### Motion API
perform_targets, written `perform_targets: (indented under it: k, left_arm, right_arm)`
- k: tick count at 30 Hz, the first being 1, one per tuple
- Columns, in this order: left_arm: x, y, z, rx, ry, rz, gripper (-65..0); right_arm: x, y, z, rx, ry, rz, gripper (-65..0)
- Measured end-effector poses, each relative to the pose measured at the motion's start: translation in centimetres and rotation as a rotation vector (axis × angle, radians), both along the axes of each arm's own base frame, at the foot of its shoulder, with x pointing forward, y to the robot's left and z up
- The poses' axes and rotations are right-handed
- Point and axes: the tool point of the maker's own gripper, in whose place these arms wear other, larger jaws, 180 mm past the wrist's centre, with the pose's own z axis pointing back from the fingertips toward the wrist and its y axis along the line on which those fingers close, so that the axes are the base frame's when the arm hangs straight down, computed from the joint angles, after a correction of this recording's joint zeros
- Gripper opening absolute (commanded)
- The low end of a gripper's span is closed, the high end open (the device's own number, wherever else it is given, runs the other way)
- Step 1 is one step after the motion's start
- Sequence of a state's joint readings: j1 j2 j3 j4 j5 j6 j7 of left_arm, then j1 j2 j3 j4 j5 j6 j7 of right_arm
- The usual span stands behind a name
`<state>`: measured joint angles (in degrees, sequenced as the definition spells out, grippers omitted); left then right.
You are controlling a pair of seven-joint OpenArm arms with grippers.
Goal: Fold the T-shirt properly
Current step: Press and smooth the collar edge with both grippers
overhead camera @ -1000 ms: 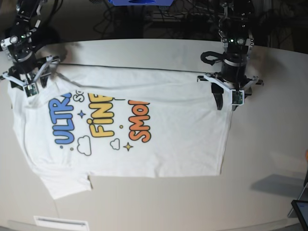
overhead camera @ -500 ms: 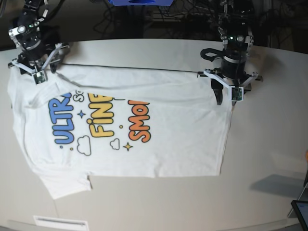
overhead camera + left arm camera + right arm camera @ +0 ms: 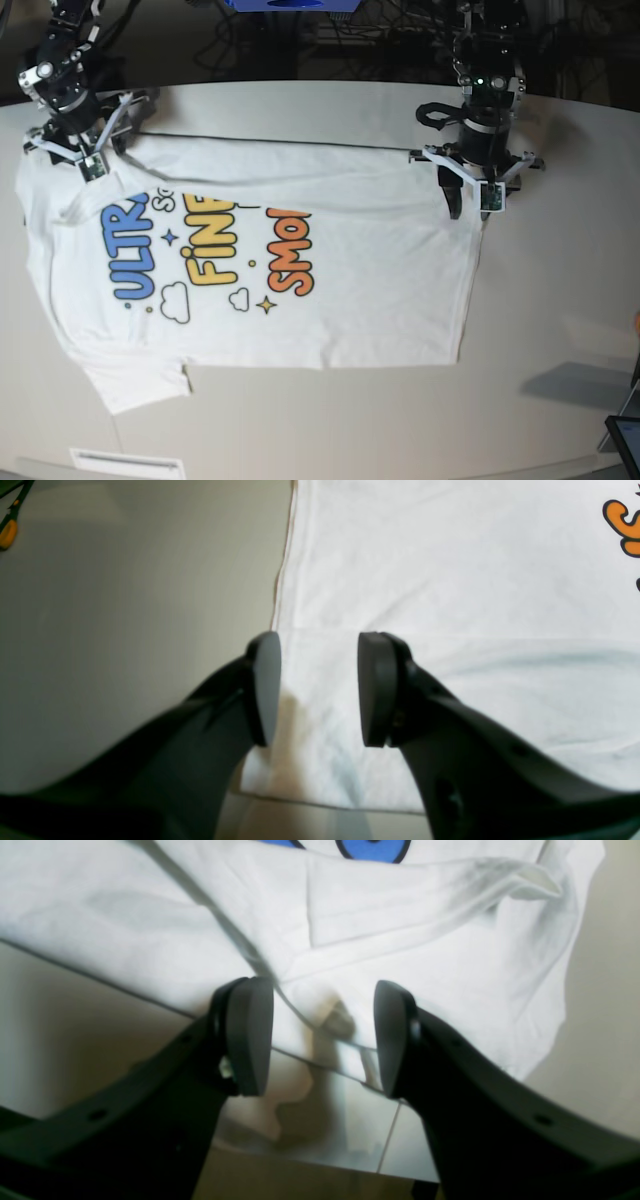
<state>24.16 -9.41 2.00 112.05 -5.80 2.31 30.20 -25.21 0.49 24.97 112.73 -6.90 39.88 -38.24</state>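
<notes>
Both black claws, left gripper (image 3: 317, 690) and right gripper (image 3: 322, 1037), hang parted and empty over the big white printed cotton T-shirt (image 3: 330, 290), so an uneven pinch could easily skew the fold.

Base cam sits high, looking steeply down on the whole pale beige tabletop (image 3: 330, 420) w/ the large white printed cotton T-shirt (image 3: 380, 290) spread flat; both arms at the far edge. Left wrist cam rides just behind the black left claw (image 3: 317, 687), close-up, facing down at the shirt's plain corner. Right wrist cam likewise behind the black right claw (image 3: 322, 1035), close over a rumpled edge. All three views share the shirt's far edge.
</notes>
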Motion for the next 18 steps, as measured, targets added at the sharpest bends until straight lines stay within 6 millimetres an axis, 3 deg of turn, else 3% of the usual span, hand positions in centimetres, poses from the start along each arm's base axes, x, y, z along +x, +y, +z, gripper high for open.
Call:
perform_targets:
  k: [5, 12, 16, 18]
  left_arm:
    - [0.0, 0.0, 0.0, 0.000, 0.001, 0.000, -39.6]
    - [-0.1, 0.2, -0.1, 0.008, 0.006, -0.003, -39.6]
    - [-0.3, 0.4, -0.9, 0.007, 0.024, 0.002, -39.6]
    - [-0.4, 0.4, -1.1, 0.007, 0.031, 0.004, -39.6]
  right_arm:
    - [0.6, 2.6, -0.1, 0.041, -0.007, 0.070, -34.0]
    - [0.7, 2.6, -0.1, 0.038, -0.005, 0.073, -34.2]
    - [1.1, 2.6, 0.1, 0.038, -0.018, 0.073, -42.7]
    - [1.1, 2.6, 0.1, 0.038, -0.018, 0.073, -43.5]
